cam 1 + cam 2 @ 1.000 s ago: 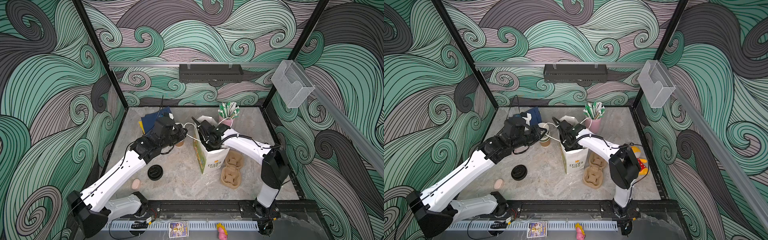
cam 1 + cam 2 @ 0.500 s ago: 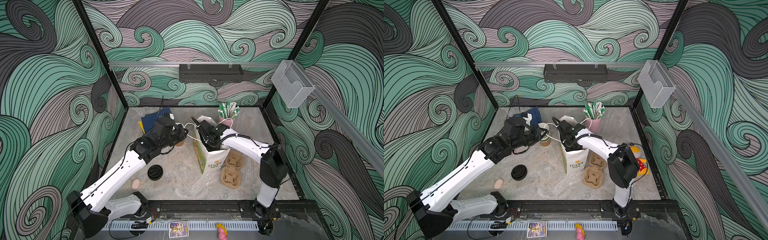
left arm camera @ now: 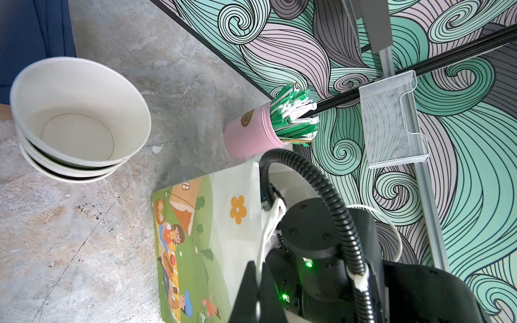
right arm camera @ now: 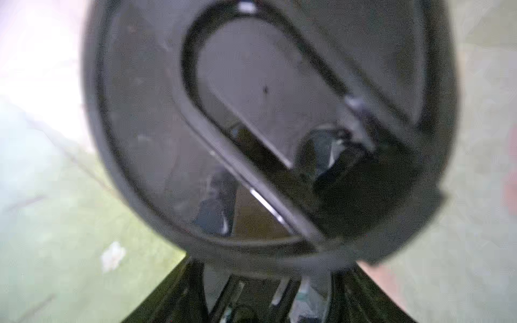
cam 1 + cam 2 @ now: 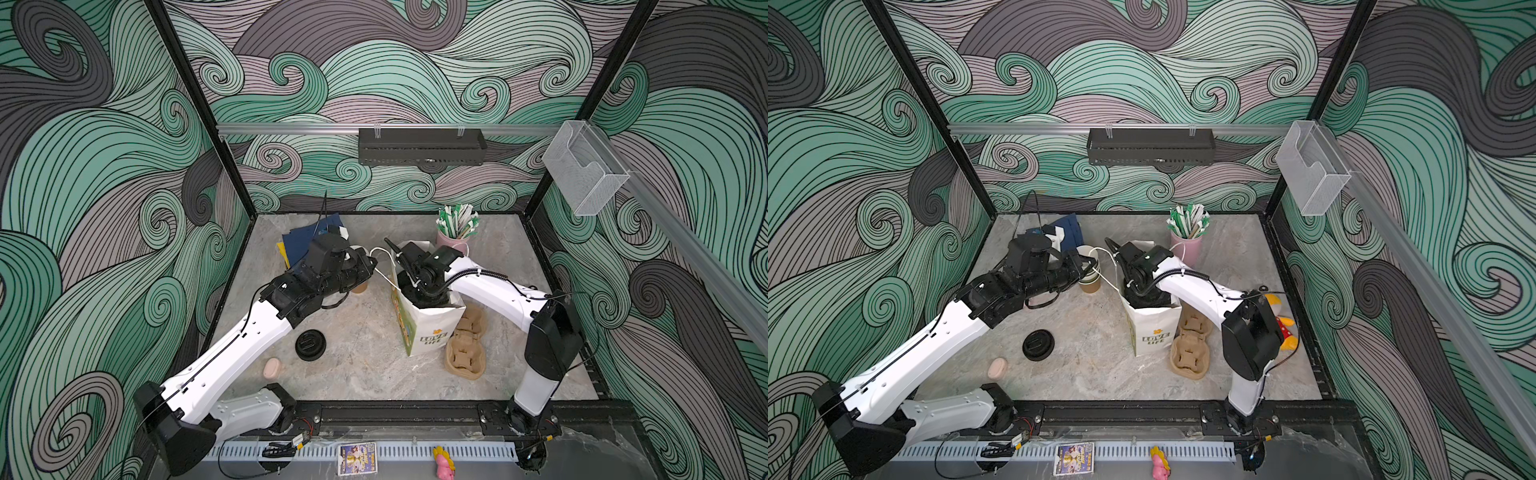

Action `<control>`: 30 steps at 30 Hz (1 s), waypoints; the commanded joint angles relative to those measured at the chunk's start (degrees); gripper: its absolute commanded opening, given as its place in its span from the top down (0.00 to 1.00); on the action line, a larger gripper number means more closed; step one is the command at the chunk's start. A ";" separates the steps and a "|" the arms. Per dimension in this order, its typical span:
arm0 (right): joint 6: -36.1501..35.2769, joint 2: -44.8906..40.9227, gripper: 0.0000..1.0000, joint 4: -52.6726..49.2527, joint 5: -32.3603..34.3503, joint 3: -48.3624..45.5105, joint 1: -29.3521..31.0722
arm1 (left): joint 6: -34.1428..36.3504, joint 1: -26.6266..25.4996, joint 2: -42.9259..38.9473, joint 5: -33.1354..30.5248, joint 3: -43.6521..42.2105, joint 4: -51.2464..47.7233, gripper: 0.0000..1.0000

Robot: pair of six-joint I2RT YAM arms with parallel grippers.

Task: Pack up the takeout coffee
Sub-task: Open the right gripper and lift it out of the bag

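Fingers of my left gripper (image 5: 368, 266) pinch the paper bag's (image 5: 428, 332) white cord handle (image 5: 1105, 279). My right gripper (image 5: 420, 292) is sunk inside the bag, close over a black sip lid (image 4: 251, 125) (spread or not, I cannot tell). Empty nested paper cups (image 3: 78, 112) stand near the bag; another black lid (image 5: 310, 344) lies on the table (image 5: 365, 374).
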 commanded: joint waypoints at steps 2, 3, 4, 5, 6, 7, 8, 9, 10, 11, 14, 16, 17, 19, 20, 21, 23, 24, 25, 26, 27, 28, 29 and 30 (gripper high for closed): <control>0.12 -1.13 0.21 -5.86 0.86 1.31 0.25 | -0.03 0.50 -0.79 -0.14 -0.01 0.36 1.00; 0.18 -1.15 0.21 -5.80 0.90 1.47 0.24 | 0.03 0.50 -0.78 -0.15 -0.13 0.15 1.00; 0.35 -1.28 0.22 -5.76 0.92 1.67 0.24 | -0.03 0.50 -0.87 -0.15 -0.19 0.04 1.00; 0.47 -1.51 0.22 -5.68 1.02 1.93 0.25 | -0.03 0.45 -0.98 -0.15 -0.22 -0.02 1.00; 0.60 -1.77 0.22 -5.52 1.21 2.05 0.24 | -0.01 0.49 -1.04 -0.15 -0.28 -0.14 1.00; 0.78 -2.17 0.23 -5.23 1.50 2.16 0.29 | -0.01 0.50 -1.13 -0.15 -0.31 -0.30 1.00; 1.09 -2.69 0.24 -4.87 1.69 2.23 0.16 | 0.01 0.50 -1.22 -0.15 -0.22 -0.54 1.00; 1.27 -3.08 0.25 -4.53 1.70 2.25 0.16 | 0.14 0.50 -1.33 -0.15 -0.23 -0.63 1.00; 1.48 -3.65 0.26 -4.01 1.91 2.25 0.10 | 0.22 0.50 -1.42 -0.20 -0.22 -0.88 1.00; 1.79 -4.25 0.26 -3.22 1.90 2.12 0.07 | 0.18 0.50 -1.40 -0.24 -0.31 -0.96 1.00; 2.36 -6.12 0.24 -1.21 1.58 1.81 0.08 | -0.10 0.50 -1.64 -0.24 -0.61 -1.07 1.00; 2.56 -6.97 0.22 -0.37 1.31 1.81 0.14 | -0.44 0.50 -1.83 -0.24 -0.92 -0.97 1.00; 2.67 -7.40 0.22 0.09 1.10 1.77 0.16 | -0.39 0.50 -1.84 -0.24 -1.01 -1.04 1.00; 2.80 -7.56 0.21 0.43 1.20 1.72 0.18 | -0.24 0.52 -1.92 -0.22 -1.01 -1.20 1.00; 2.77 -7.41 0.21 0.48 1.29 1.73 0.16 | -0.22 0.50 -1.93 -0.20 -1.10 -1.26 1.00; 2.86 -7.30 0.21 0.47 1.15 1.81 0.17 | -0.23 0.50 -2.01 -0.23 -1.18 -1.29 1.00; 2.97 -7.12 0.23 0.54 0.75 2.11 0.18 | -0.35 0.50 -2.10 -0.24 -1.36 -1.36 1.00; 3.04 -7.18 0.24 0.52 0.69 2.29 0.16 | -0.27 0.50 -2.21 -0.29 -1.36 -1.60 1.00; 3.00 -7.31 0.25 0.65 0.76 2.59 0.21 | -0.23 0.49 -2.21 -0.48 -1.41 -1.68 1.00; 2.84 -7.39 0.26 0.56 1.02 3.03 0.24 | -0.30 0.50 -2.41 -0.66 -1.50 -1.78 1.00; 2.86 -7.52 0.26 0.39 1.31 3.37 0.24 | -0.25 0.50 -2.53 -0.84 -1.67 -1.86 1.00; 2.86 -7.63 0.26 0.26 1.70 3.89 0.24 | -0.38 0.49 -2.67 -1.07 -1.79 -1.75 1.00; 2.85 -7.77 0.25 0.17 2.18 4.44 0.24 | -0.51 0.49 -2.79 -1.27 -1.96 -1.80 1.00; 2.89 -7.82 0.25 0.01 2.54 5.04 0.24 | -0.60 0.50 -2.89 -1.37 -2.06 -1.75 1.00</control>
